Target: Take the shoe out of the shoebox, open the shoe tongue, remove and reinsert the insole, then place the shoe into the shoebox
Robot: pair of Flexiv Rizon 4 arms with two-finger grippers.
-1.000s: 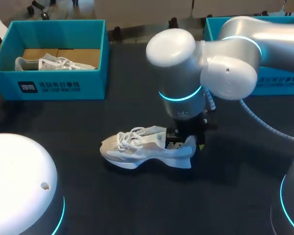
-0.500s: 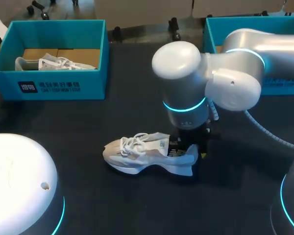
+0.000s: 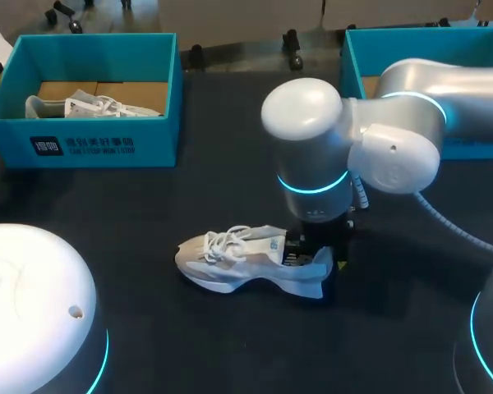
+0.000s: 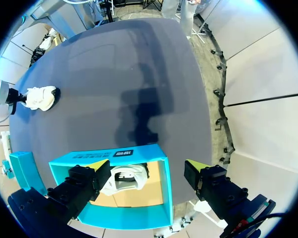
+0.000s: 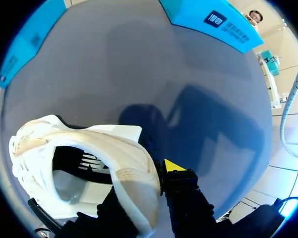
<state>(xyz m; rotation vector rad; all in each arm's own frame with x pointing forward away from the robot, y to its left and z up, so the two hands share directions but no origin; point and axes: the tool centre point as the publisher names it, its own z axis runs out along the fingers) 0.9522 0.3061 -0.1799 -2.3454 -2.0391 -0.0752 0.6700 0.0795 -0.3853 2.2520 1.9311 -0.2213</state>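
Showing the right claw [image 3: 319, 248] clamped on the heel of the shoe [image 3: 246, 261], whose length runs away from it, toe farthest.

Blocked over the heel of the shoe [image 3: 246, 261] by the right arm [image 3: 312, 156], planted straight down there with the right gripper [image 5: 144, 183] clamped on the heel collar. Free from above along the toe and laces. Wide bare counter [image 3: 189, 345] in front of the shoe and past its toe, as far as the left arm [image 3: 33, 312] at the near corner. Open strip between the shoe and the left shoebox [image 3: 94, 148]. Walled on four sides there, open only from above, with part of the floor taken by a second shoe [image 3: 90, 105] and the left gripper [image 4: 146, 176] high overhead, fingers spread wide. Near side of the right shoebox [image 3: 353, 49] partly covered by the right arm.
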